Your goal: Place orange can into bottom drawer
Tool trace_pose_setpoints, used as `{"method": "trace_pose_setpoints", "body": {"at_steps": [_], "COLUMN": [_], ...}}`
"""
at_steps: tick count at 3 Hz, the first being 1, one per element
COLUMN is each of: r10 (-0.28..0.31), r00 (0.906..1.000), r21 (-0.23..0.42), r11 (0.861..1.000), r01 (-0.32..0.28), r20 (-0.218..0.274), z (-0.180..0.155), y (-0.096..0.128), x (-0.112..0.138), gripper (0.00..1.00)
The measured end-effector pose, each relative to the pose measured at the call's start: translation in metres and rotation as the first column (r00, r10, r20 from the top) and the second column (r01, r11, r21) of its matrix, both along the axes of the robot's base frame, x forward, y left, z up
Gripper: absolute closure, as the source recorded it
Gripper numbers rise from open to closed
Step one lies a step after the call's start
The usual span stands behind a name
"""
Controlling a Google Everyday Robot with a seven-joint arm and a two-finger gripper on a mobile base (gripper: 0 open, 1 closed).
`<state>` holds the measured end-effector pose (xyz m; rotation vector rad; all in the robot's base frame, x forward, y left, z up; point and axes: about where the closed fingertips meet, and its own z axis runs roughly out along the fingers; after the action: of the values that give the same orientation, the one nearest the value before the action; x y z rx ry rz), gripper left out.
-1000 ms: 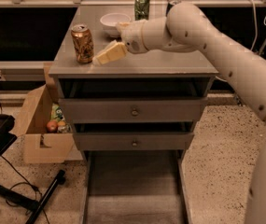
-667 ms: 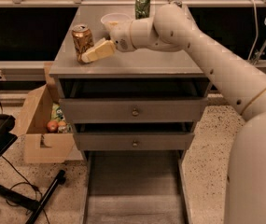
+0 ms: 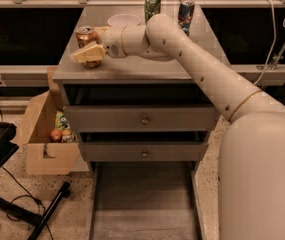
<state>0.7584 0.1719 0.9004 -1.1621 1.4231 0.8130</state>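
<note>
The orange can [image 3: 85,35] stands upright near the front-left corner of the desk [image 3: 147,70], its long axis vertical. The hand [image 3: 88,51] reaches in from the right, level with the can, and has its open fingers on either side of its middle. I can tell that the hand is not yet clenched on it. The bottom drawer [image 3: 144,201] is pulled open, well below the can and towards the front, so I reckon the next move depends on a sideways hold across the can's body.
</note>
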Motion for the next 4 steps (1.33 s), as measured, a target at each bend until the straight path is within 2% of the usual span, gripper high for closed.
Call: {"method": "trace_pose_setpoints", "body": {"at_steps": [2, 3, 4], "r10": [0.052, 0.076, 0.098], "r00": [0.9986, 0.9971, 0.9949], "r21": [0.089, 0.084, 0.057], "r11": [0.995, 0.994, 0.993], "r01": [-0.051, -0.076, -0.099], "r20": [-0.006, 0.006, 0.025], "z": [-0.011, -0.001, 0.026], "y": [0.049, 0.042, 0.012], "x": [0.021, 0.013, -0.02], "gripper": [0.63, 0.87, 1.0]}}
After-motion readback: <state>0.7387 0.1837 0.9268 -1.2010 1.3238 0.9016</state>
